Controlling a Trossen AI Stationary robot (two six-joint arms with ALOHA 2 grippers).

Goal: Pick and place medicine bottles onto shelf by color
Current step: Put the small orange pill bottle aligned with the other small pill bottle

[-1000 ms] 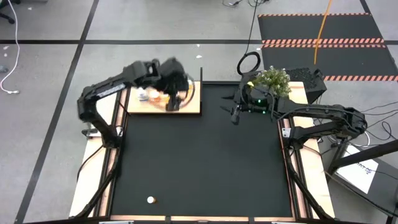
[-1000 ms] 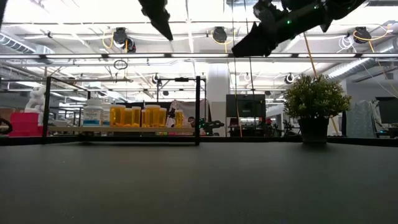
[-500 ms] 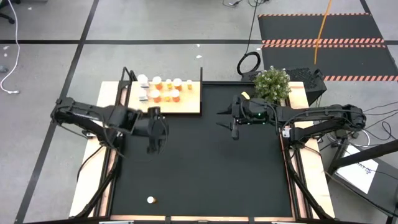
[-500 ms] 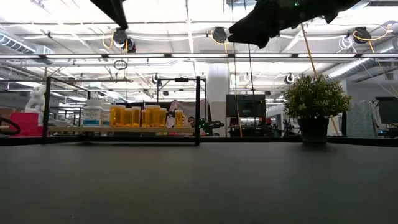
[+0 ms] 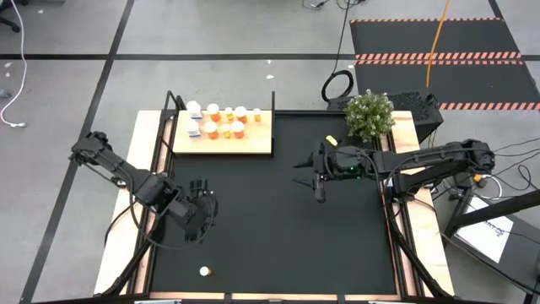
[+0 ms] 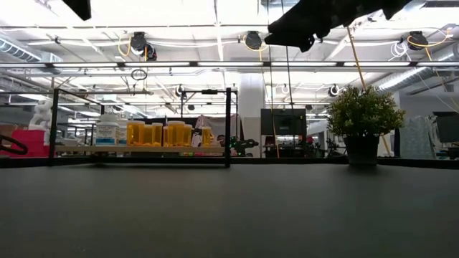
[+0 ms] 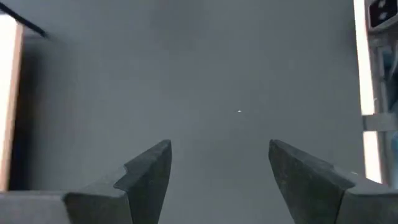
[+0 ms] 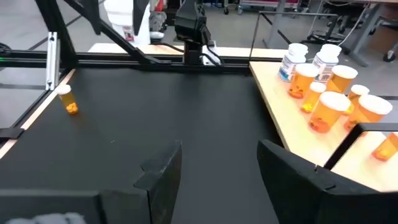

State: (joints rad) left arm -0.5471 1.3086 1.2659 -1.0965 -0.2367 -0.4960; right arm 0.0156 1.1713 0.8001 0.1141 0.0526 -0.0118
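I see the bottles (image 5: 221, 122) clustered upright on the shelf (image 5: 253, 143) at the far left corner of the worktop (image 5: 270, 228): two white ones at the left end, orange ones beside them. One lone orange bottle (image 5: 204, 271) stands on the mat near the front edge, well apart from the rest. My left claw (image 5: 199, 221) hangs above the mat near that bottle, fingers spread and empty. My right claw (image 5: 317, 179) hovers over the middle of the mat, also released, holding nothing. A plant (image 5: 369, 114) sits at the far right.
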